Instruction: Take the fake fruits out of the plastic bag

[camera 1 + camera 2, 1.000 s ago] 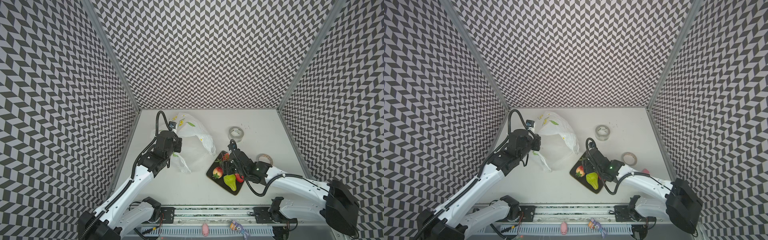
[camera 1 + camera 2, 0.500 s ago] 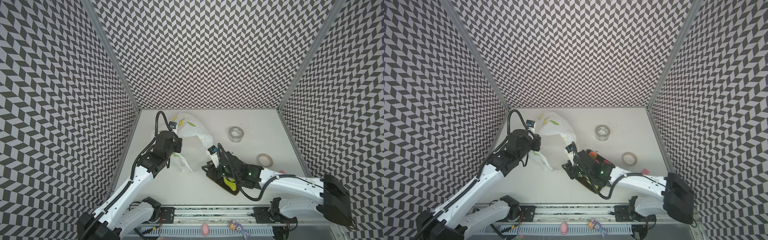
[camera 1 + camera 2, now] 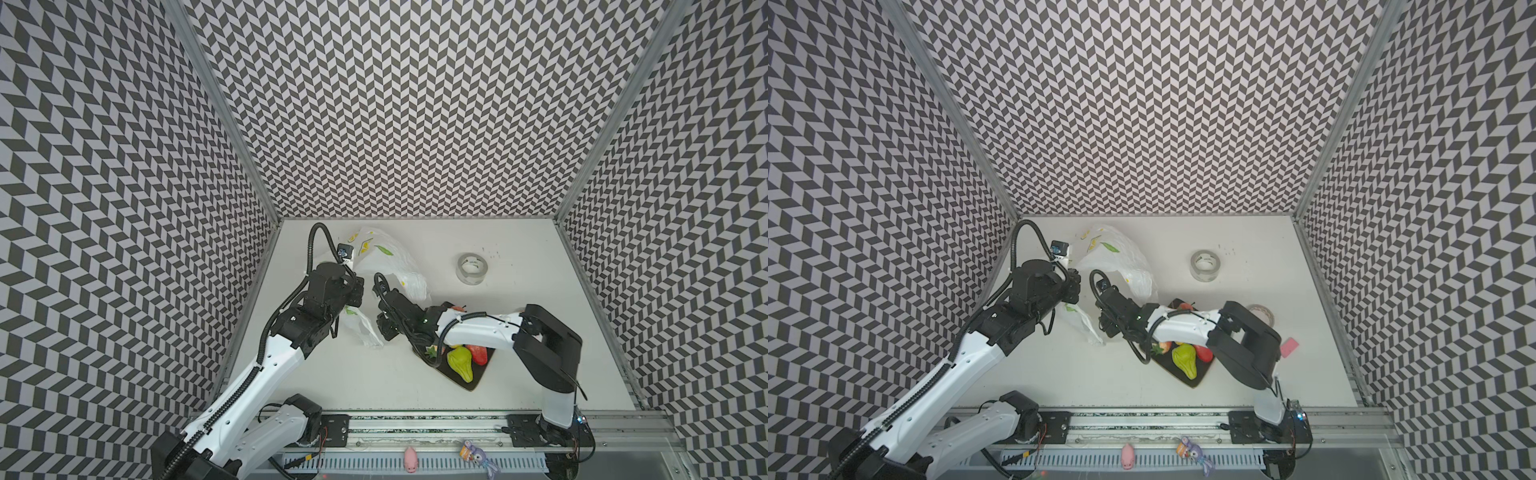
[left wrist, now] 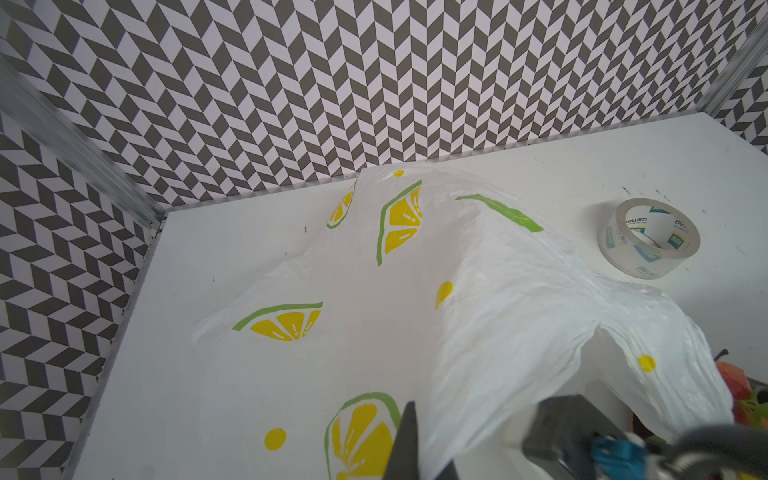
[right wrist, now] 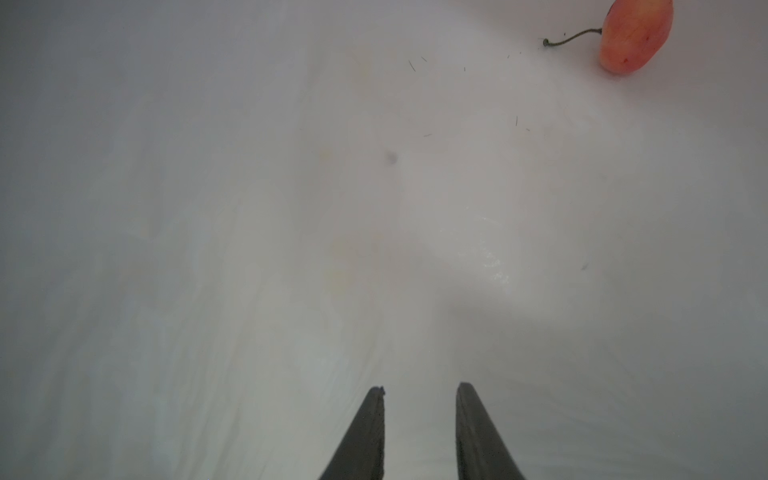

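While the left end effector (image 3: 356,296) is clamped shut on a fold of the plastic bag (image 4: 478,299), holding its mouth up off the table (image 3: 519,257), the right end effector (image 5: 419,390) sits in that mouth, jaws narrowly apart and empty. A red-pink fake fruit (image 5: 636,35) lies ahead, off to one side; a green pear (image 3: 460,362) already rests on the dark tray (image 3: 473,384). Closing now would likely catch film, not fruit, and tug the bag from the left grip.
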Motion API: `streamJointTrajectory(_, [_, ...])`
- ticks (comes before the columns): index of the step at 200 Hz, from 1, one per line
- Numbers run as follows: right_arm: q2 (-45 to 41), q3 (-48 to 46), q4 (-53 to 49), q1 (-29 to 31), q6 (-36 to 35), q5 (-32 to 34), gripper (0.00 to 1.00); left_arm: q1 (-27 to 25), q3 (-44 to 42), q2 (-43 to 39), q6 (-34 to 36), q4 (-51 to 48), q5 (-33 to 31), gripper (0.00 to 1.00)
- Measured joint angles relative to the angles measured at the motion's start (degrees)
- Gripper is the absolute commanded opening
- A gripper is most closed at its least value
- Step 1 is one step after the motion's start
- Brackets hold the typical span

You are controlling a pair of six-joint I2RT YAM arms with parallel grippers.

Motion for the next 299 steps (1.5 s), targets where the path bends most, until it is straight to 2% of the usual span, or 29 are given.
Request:
streamJointTrajectory(31, [6.4, 5.9, -0.5, -1.6, 1.5, -0.8, 0.33, 0.0, 1.2, -0.5, 0.0, -1.1, 1.2, 0.00])
streamJointTrajectory(53, [7.4, 6.3, 1.4, -3.2, 5.7, -4.1, 0.41, 0.0, 1.9, -1.7, 0.0, -1.5, 3.2, 0.00])
streamJointTrajectory(87, [7.3, 1.0, 13.9, -7.1, 19.3, -10.1, 0.55, 0.0, 2.1, -4.0, 1.1, -1.6, 6.6, 0.00])
streamJointTrajectory(116, [7.9, -3.0, 20.2, -9.1, 30.2, -10.9, 0.62, 0.0, 2.1, -5.3, 2.6, -2.3, 8.3, 0.00])
streamJointTrajectory(163, [8.4, -3.0, 28.8, -9.7, 40.1, -10.4, 0.67, 0.0, 1.3, -5.6, 2.8, -4.5, 8.7, 0.00])
streamJointTrajectory(171, [8.7, -3.1, 30.4, -9.9, 41.5, -10.6, 0.67, 0.0, 0.9, -5.7, 2.7, -5.0, 9.0, 0.13])
streamJointTrajectory(185, [9.6, -3.1, 33.0, -10.4, 43.5, -10.9, 0.67, 0.0, 0.4, -5.9, 2.6, -6.1, 10.0, 0.52])
streamJointTrajectory(191, [10.1, -3.1, 34.0, -10.7, 44.2, -11.0, 0.67, 0.0, 0.3, -6.1, 2.4, -6.7, 10.4, 0.65])
streamJointTrajectory(203, [11.2, -3.4, 35.3, -10.9, 45.5, -11.2, 0.67, 0.0, 0.3, -6.5, 1.9, -7.3, 10.7, 0.84])
streamJointTrajectory(216, [11.7, -4.7, 36.3, -11.1, 46.8, -11.3, 0.67, 0.0, 0.4, -7.7, 0.3, -7.8, 10.3, 0.99])
streamJointTrajectory(240, [11.8, -6.8, 39.9, -11.3, 48.7, -11.4, 0.68, 0.9, 1.0, -10.0, -5.1, -7.8, 6.8, 1.00])
streamJointTrajectory(253, [11.8, -7.0, 40.3, -11.3, 49.2, -11.3, 0.68, 3.4, 2.0, -9.8, -10.4, -8.1, 4.0, 1.00])
streamJointTrajectory(275, [11.8, -7.0, 40.5, -11.3, 49.6, -11.0, 0.69, 11.9, 2.4, -7.5, -21.0, -9.2, 1.7, 1.00])
streamJointTrajectory(299, [11.8, -7.1, 40.7, -11.3, 49.7, -11.0, 0.69, 23.6, -0.9, -2.1, -31.2, -9.1, 6.5, 1.00])
